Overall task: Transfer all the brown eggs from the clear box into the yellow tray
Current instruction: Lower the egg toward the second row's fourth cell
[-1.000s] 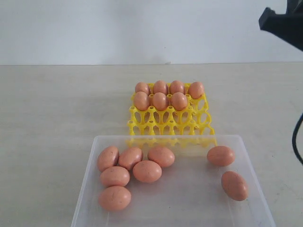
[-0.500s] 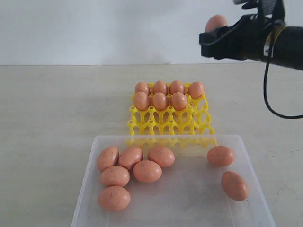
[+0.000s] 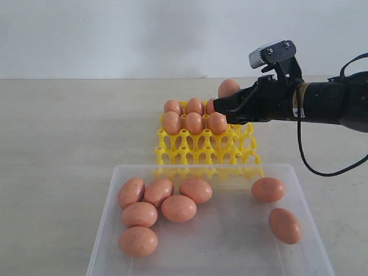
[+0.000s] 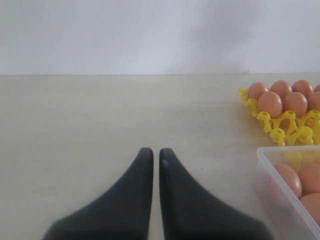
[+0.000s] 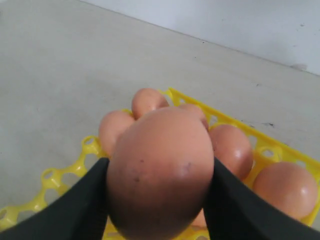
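Observation:
My right gripper (image 3: 225, 104) is shut on a brown egg (image 3: 228, 87), holding it just above the right part of the yellow tray (image 3: 202, 150). In the right wrist view the held egg (image 5: 160, 165) fills the space between the black fingers (image 5: 82, 205), with the tray (image 5: 65, 185) below. Several brown eggs (image 3: 194, 123) sit in the tray's two far rows. The clear box (image 3: 230, 247) holds several eggs (image 3: 179, 208) at its left and two (image 3: 268, 189) at its right. My left gripper (image 4: 156, 152) is shut and empty over bare table, left of the tray (image 4: 280, 126) and box (image 4: 272, 165).
The right arm (image 3: 322, 102) with its cable reaches in from the right edge above the table. A white wall stands behind the beige tabletop (image 3: 69, 132). The tray's two near rows of cups (image 3: 190, 154) hold nothing.
The right arm has come in from the upper right with the egg and dropped leftward to just above the tray. Eggs in the box and tray have not moved.

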{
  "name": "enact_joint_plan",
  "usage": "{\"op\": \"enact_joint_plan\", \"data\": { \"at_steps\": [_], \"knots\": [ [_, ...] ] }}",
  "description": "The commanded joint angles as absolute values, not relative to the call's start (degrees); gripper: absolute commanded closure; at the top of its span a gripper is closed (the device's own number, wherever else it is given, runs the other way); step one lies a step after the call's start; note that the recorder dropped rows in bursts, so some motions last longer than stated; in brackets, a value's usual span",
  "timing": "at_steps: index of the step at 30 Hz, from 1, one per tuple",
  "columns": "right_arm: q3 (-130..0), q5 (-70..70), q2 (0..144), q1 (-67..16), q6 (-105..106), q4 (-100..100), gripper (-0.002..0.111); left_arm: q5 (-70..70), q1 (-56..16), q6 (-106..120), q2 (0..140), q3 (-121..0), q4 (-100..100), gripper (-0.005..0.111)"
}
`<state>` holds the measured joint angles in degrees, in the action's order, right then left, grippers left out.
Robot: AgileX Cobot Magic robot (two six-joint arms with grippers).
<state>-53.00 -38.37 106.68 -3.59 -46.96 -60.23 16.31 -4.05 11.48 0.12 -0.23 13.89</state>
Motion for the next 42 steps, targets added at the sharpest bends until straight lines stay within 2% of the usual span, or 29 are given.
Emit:
{"op": "enact_joint_plan", "data": {
  "at_steps": [1,20,26,36,42],
  "knots": [
    [-53.3,-39.7,106.6,-3.2,-48.0,-61.2,0.108,16.2,-4.6,11.6,0.0,0.0,14.0,0.103],
    [-53.3,-37.6,109.4,-0.5,-49.8,-63.3,0.108,16.2,-4.6,11.6,0.0,0.0,14.0,0.103],
    [-53.3,-32.8,112.9,-0.5,-40.3,-60.3,0.108,16.2,-4.6,11.6,0.0,0.0,14.0,0.103],
    [-53.3,-35.6,113.9,-0.5,-25.3,-45.8,0.108,16.2,-4.6,11.6,0.0,0.0,14.0,0.103],
    [-53.4,-39.1,113.9,-0.5,-23.0,-44.2,0.108,16.2,-4.6,11.6,0.0,0.0,14.0,0.103]
  ]
}}
